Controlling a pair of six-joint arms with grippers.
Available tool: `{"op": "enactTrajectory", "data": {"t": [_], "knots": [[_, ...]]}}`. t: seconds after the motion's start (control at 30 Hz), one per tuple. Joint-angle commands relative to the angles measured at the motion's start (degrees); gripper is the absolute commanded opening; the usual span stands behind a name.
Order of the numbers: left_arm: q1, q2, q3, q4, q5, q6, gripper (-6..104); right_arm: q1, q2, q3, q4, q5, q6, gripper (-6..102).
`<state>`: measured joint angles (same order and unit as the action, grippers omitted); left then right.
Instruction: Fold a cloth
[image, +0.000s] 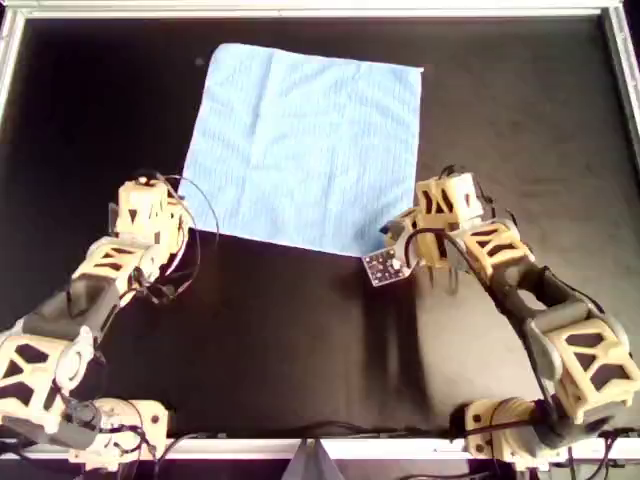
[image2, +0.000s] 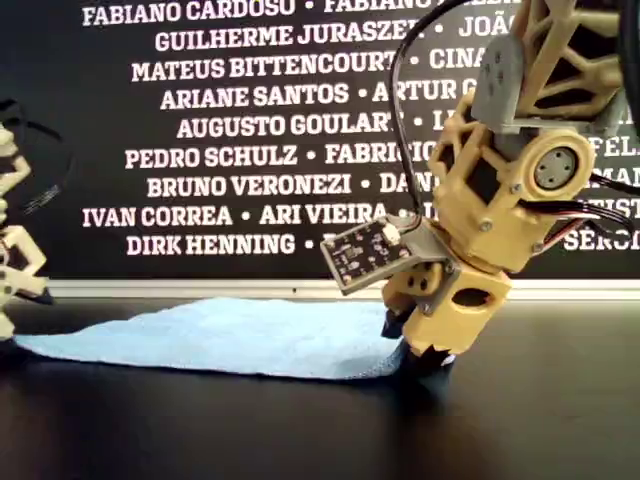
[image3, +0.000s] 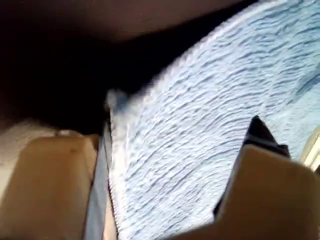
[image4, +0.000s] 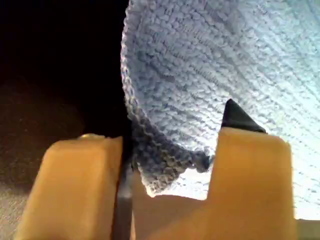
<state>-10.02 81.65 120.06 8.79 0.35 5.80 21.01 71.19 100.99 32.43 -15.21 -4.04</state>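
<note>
The light blue cloth lies spread flat on the black table. In the overhead view one arm's gripper stands at the cloth's near left corner and the other arm's gripper at its near right corner. The wrist views do not show which arm is which. In the first wrist view my first gripper has its jaws apart, with a cloth corner between them. In the second wrist view my second gripper also has its jaws apart around a curled cloth corner. The exterior view shows the cloth low on the table.
A metal frame borders the table. A black wall with white names stands behind it in the exterior view. Loose cables hang by the gripper on the overhead view's left, and a small circuit board sticks out by the other.
</note>
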Motion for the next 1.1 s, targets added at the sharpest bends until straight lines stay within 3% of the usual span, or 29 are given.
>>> {"op": "enactTrajectory", "data": {"t": [0.0, 0.2, 0.33, 0.6, 0.77, 0.87, 1.07], "knots": [[-1.41, -0.44, -0.62, 0.70, 0.09, 0.35, 92, 0.00, 0.70, -3.25, -2.72, 0.35, 0.00, 70], [-1.41, -0.53, -0.79, 0.88, 0.18, 0.44, 91, -0.26, 0.70, -3.16, -2.72, 0.35, 0.00, 70], [-1.49, -0.53, -0.88, 0.88, 0.18, 0.44, 81, -0.62, 0.70, -3.16, -2.72, 0.35, 0.00, 61], [-1.67, -0.44, -2.72, 0.79, 0.35, 0.44, 41, -0.53, 0.70, -3.25, -2.72, -0.53, 0.00, 23], [-6.33, -0.35, -4.31, 0.70, 0.44, -0.62, 12, -0.18, 0.70, -3.25, -2.72, -0.53, 0.00, 0], [-9.58, 0.44, -3.96, 0.79, 0.18, -0.62, -3, -0.09, 0.70, -3.16, -2.72, -0.53, 0.00, -2], [-11.16, 0.62, -3.08, 0.88, -0.70, 0.18, 0, -0.70, 1.23, -2.46, -2.72, -0.53, 0.00, -1]]}}
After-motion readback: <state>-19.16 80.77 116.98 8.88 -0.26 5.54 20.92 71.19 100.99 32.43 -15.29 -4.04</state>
